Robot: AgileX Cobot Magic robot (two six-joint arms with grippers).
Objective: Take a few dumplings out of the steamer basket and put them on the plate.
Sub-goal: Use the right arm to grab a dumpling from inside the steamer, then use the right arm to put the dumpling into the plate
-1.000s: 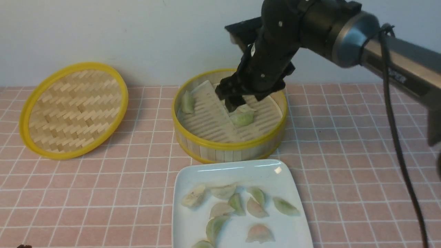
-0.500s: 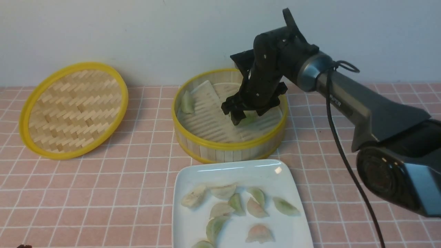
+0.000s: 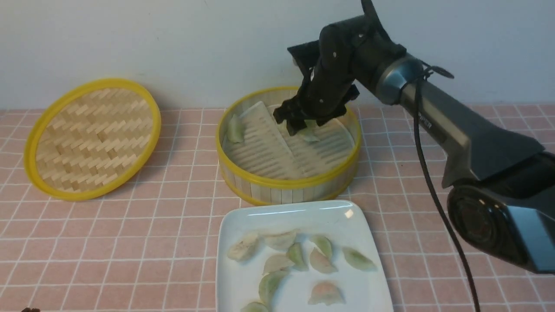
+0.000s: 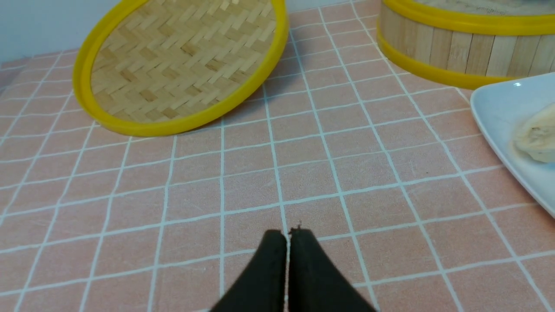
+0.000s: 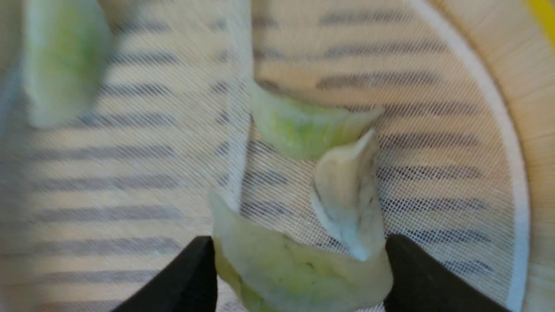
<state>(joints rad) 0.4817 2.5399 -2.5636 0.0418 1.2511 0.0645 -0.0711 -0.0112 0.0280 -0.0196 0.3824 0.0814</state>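
The steamer basket [image 3: 286, 184] stands mid-table, lined with a white mesh cloth. My right gripper [image 3: 299, 126] hangs inside it, its jaws pressed on both ends of a pale green dumpling [image 5: 286, 268]. In the right wrist view, the right gripper [image 5: 299, 242] holds that dumpling above the mesh. A whitish dumpling [image 5: 347, 203] leans on it, and another green one [image 5: 303, 130] lies beyond. A further green dumpling [image 3: 236, 128] rests against the basket's left wall. The white plate [image 3: 299, 214] in front carries several dumplings [image 3: 321, 260]. My left gripper [image 4: 287, 234] is shut and empty over the tablecloth.
The flat woven lid [image 3: 93, 138] leans at the back left, seen up close as the lid [image 4: 182, 65] in the left wrist view. A pink checked cloth covers the table. The grey wall stands just behind the basket. The right arm's cable [image 3: 433, 195] hangs over the right side.
My right gripper dropped onto the green dumpling on the basket floor, narrowed on it, and has now risen slightly with it. The left gripper and the plate have not moved.
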